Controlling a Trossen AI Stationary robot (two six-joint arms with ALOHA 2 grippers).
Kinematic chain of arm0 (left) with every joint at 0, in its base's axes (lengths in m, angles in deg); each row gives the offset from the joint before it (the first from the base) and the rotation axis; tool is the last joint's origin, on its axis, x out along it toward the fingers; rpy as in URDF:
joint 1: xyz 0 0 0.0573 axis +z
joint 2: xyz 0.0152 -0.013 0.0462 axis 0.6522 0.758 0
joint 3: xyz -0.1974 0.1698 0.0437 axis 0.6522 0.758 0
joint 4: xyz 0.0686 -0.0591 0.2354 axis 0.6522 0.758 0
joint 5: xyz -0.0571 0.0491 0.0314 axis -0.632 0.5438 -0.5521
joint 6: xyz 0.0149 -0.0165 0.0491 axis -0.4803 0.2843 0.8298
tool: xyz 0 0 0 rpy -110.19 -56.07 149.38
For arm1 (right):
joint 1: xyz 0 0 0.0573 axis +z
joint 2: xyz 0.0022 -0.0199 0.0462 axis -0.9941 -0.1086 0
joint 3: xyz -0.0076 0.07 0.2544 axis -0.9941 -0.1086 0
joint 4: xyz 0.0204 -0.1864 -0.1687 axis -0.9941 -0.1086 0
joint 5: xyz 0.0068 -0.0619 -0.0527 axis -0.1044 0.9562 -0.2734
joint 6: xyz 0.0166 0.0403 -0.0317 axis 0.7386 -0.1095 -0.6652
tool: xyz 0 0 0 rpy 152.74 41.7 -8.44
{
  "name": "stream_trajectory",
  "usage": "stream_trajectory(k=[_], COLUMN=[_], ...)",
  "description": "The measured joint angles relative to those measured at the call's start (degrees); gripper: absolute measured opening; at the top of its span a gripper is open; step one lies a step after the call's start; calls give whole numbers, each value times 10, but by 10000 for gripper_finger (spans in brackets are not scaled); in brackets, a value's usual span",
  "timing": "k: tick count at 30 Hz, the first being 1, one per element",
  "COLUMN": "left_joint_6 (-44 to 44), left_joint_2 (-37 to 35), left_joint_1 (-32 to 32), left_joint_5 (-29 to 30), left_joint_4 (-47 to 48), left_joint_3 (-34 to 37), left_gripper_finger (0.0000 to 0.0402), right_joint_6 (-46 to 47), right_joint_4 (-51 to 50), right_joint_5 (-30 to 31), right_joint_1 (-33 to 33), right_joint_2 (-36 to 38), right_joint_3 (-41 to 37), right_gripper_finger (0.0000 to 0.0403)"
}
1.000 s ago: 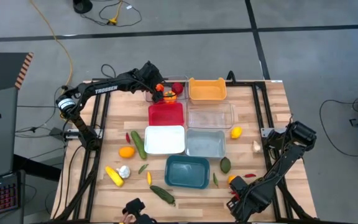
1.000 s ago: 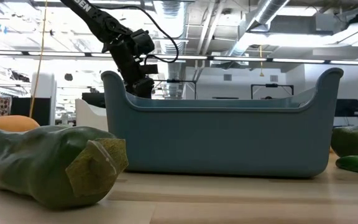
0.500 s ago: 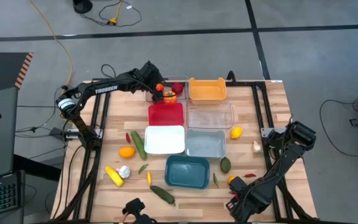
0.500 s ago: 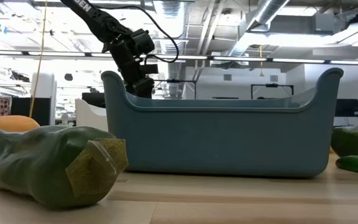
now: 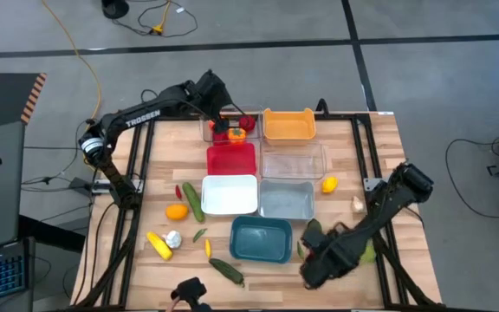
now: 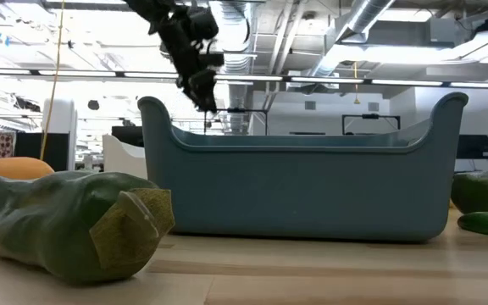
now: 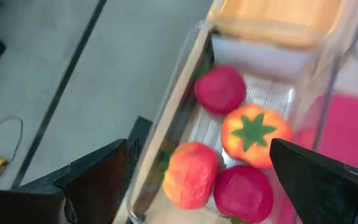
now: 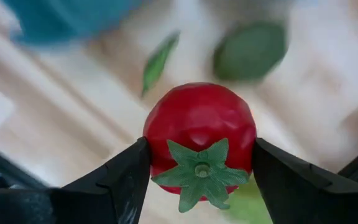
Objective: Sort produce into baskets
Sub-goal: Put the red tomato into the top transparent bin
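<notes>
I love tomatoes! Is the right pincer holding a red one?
Yes, the right pincer grips a red tomato between its two fingers.

- The left arm (image 5: 145, 117), in the upper left of the high view, is black with long slim links; white block lettering reading "TROSSEN" runs along one link.
- A rounded joint near its base, at the far left of the table, shows a pale ring.
- A thin black cable loops off the arm near its wrist, seen at the top of the low view.
- The right arm (image 5: 379, 212), at the lower right of the high view, is also black, with a bulky rounded joint housing at its elbow.
- The wrist views show each arm's own fingers (image 8: 129, 180) as dark, smooth, wedge-shaped pieces with angled edges.
</notes>
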Motion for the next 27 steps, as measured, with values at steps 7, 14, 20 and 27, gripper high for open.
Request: stream_trajectory(k=[7, 14, 20, 27], left_joint_6=[14, 30, 12, -68], left_joint_2=[-5, -76, -167, -283], left_joint_1=[-3, 1, 4, 0], left_joint_5=[-53, -69, -70, -114], left_joint_4=[117, 213, 269, 295], left_joint_3=[-107, -121, -85, 2], left_gripper_finger=[379, 377, 376, 376], right_joint_6=[-232, -481, -693, -871], right_joint_4=[-33, 13, 131, 285], right_joint_5=[139, 207, 206, 167], right_joint_1=[-107, -222, -328, -459], right_joint_2=[0, 0, 0, 0], right_joint_3=[67, 103, 104, 104], right_gripper_finger=[286, 286, 286, 286])
